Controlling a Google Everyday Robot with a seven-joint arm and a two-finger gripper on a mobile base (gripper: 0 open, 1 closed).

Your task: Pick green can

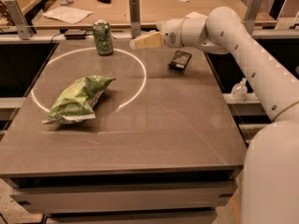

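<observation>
We see the green can standing upright at the far side of the table, on the pale ring, with 1 crumpled chip bag lying nearer inside that ring. The gripper hovers near the can, on its right in the camera view, pointing toward it and apart from it. We cannot tell whether the gripper is spread or pressed together.

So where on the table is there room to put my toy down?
Biggest bare patch: the front and right of the table, from the chip bag across to the right edge, nearer than the dark object. The back is crowded: the green can, then the gripper just right of it, apart from it, then the dark object.
</observation>
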